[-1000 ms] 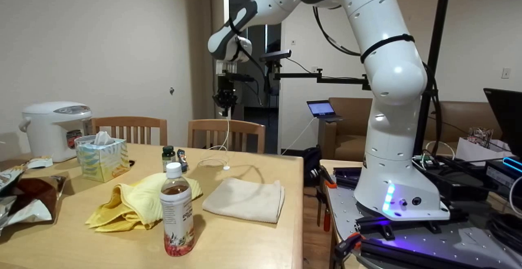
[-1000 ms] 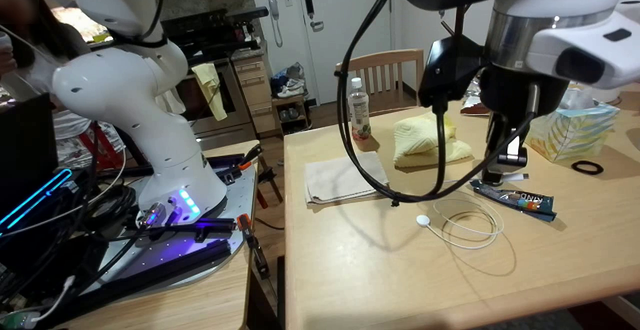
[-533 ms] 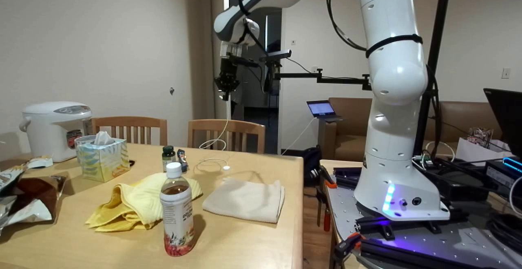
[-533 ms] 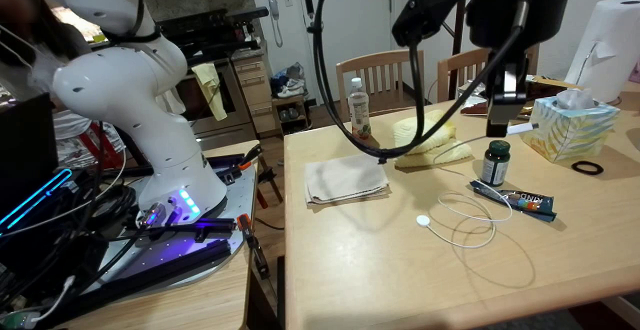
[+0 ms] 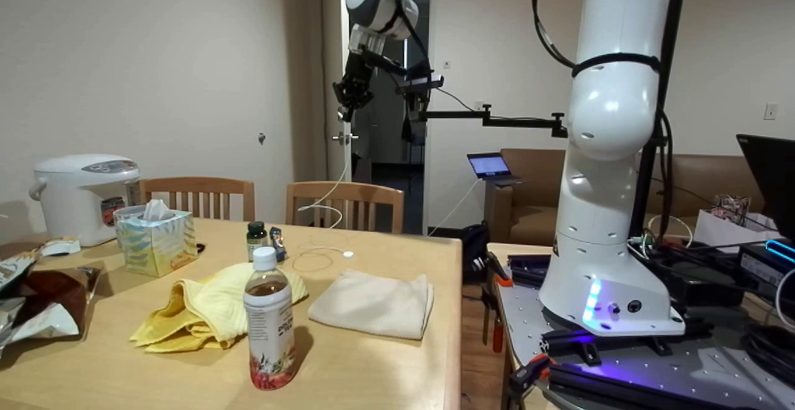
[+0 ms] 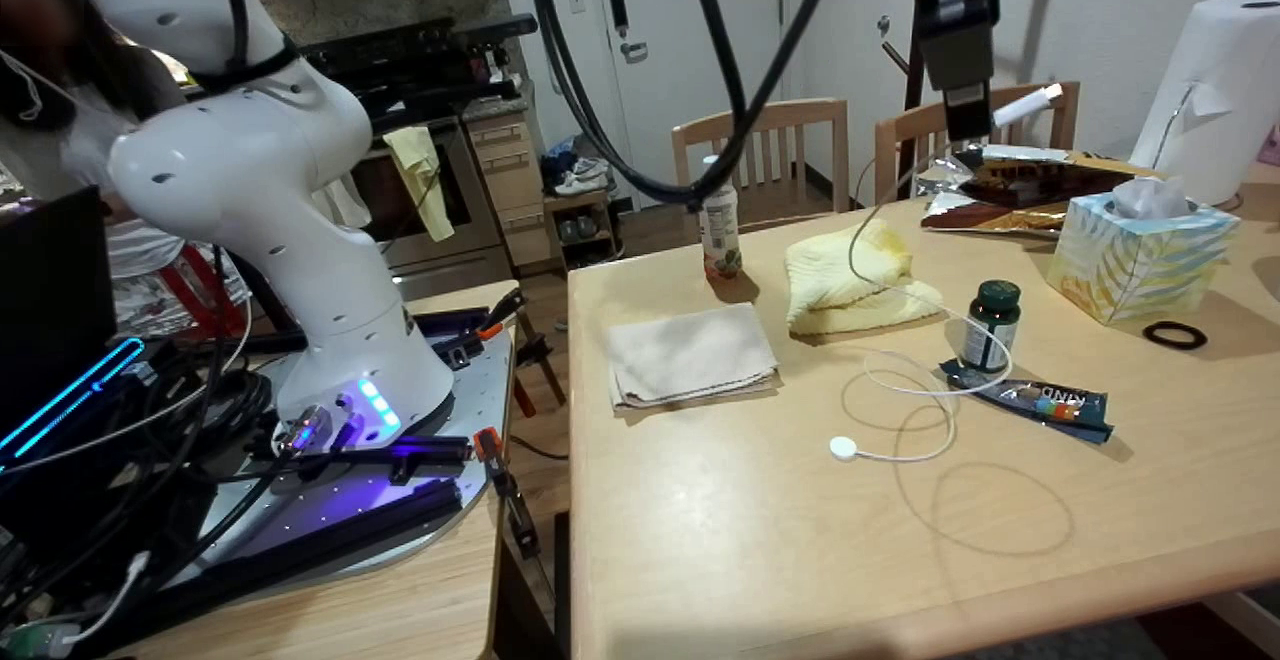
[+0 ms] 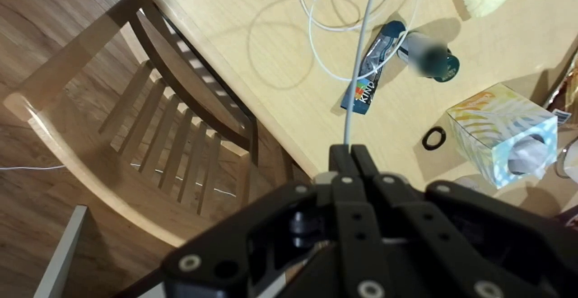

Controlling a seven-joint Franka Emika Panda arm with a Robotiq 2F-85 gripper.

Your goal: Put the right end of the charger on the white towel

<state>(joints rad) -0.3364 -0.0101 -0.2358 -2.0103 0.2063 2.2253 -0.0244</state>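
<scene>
Shiny bar (image 6: 1040,402) and green-topped bottle (image 6: 990,322) seen behind thin charger (image 7: 360,45), plug end (image 6: 1028,105) pinched tight in high gripper (image 7: 350,151), round end (image 6: 843,448) laid on smooth table (image 6: 720,530), soft white towel (image 6: 692,355) folded by robot-side edge

Has pale walls (image 5: 186,74) and a wood floor (image 7: 49,18). Holds wooden chairs (image 5: 217,186) along the table (image 6: 680,530), a brown sofa (image 5: 539,192) farther back. Includes a white door (image 6: 660,90) and drawers (image 6: 500,175) beside an oven (image 6: 470,205).
</scene>
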